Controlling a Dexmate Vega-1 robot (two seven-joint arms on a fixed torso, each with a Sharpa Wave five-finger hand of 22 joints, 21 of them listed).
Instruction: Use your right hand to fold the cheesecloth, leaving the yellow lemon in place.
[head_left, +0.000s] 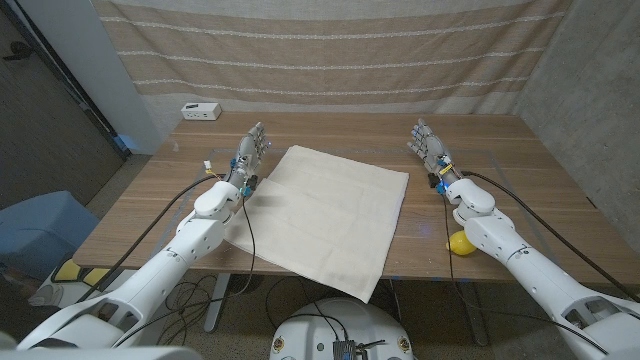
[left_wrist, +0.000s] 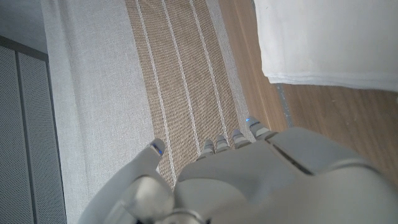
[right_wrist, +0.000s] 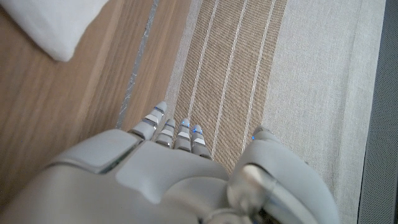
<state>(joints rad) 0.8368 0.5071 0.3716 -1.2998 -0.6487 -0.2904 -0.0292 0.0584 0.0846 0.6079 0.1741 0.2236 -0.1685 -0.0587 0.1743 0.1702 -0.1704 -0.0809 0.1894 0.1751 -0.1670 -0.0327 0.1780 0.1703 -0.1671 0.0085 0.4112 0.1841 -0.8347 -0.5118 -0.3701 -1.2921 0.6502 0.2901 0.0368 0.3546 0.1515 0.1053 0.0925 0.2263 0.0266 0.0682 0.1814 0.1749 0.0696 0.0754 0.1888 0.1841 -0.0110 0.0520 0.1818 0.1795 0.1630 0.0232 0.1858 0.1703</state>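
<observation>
A cream cheesecloth (head_left: 330, 215) lies spread flat on the wooden table (head_left: 520, 150), its near corner hanging over the front edge. Its far corners show in the wrist views: cheesecloth (left_wrist: 329, 43) and cheesecloth (right_wrist: 53, 25). A yellow lemon (head_left: 460, 243) sits near the front edge, right of the cloth, close under my right forearm. My right hand (head_left: 428, 143) stands beyond the cloth's far right corner, fingers stretched out, holding nothing; right hand (right_wrist: 180, 174). My left hand (head_left: 253, 150) stands at the cloth's far left corner, fingers out, empty; left hand (left_wrist: 249, 180).
A small white box (head_left: 200, 111) sits at the table's far left corner. A striped curtain (head_left: 330, 50) hangs behind the table. A blue bin (head_left: 40, 230) stands on the floor at the left.
</observation>
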